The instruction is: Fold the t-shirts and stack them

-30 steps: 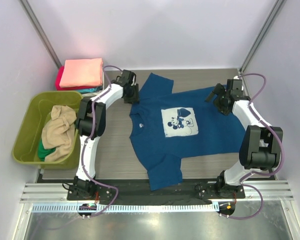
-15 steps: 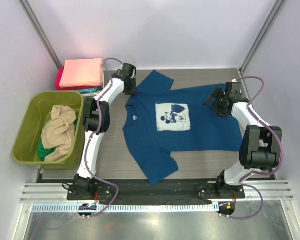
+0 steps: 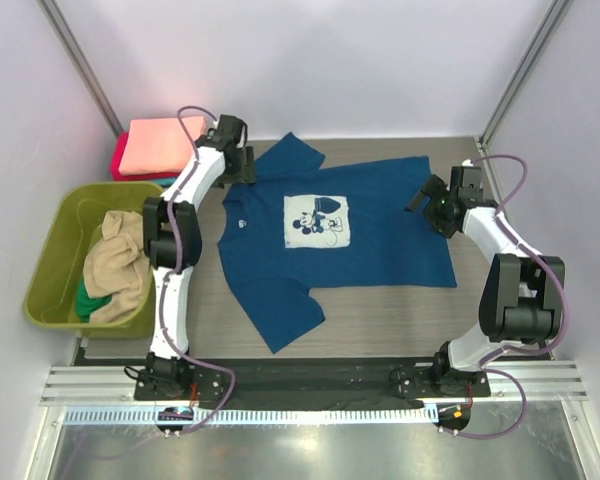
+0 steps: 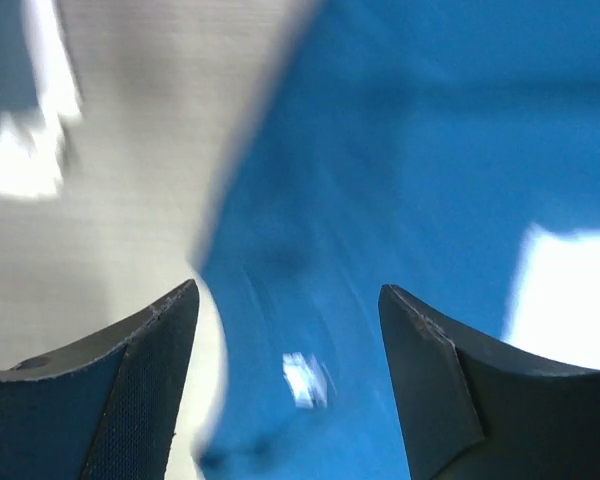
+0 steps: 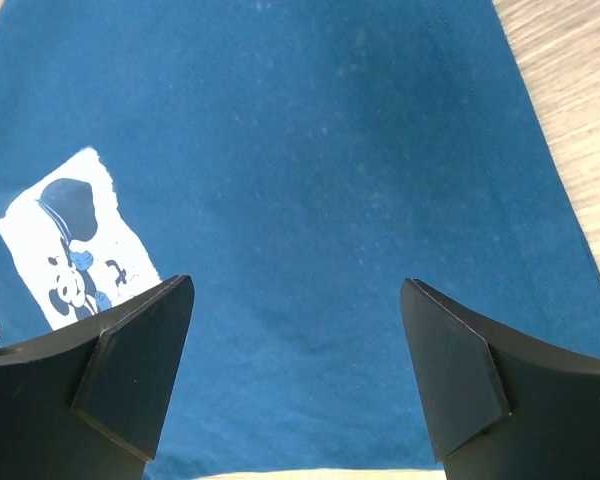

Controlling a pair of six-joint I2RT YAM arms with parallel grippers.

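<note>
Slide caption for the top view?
Navy t-shirt spread flat; left gripper by its shoulder, right gripper near its hem, both open.

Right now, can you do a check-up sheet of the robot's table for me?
Surface: wooden table, flat.
Job's things: navy shirt spread flat, print up; salmon-pink shirt folded atop red shirt, far left; tan shirt and green shirt in olive-green tub.
Clutter: olive-green tub at left.
Grippers: left jaws open above navy shirt's collar side; right jaws open above its hem side.
Cables: purple cables hang in loops.
Surroundings: white walls, front metal rail.

navy t-shirt [image 3: 380, 235] has slid left w/ the left claw [image 3: 242, 168], whose jaws are now apart.
</note>
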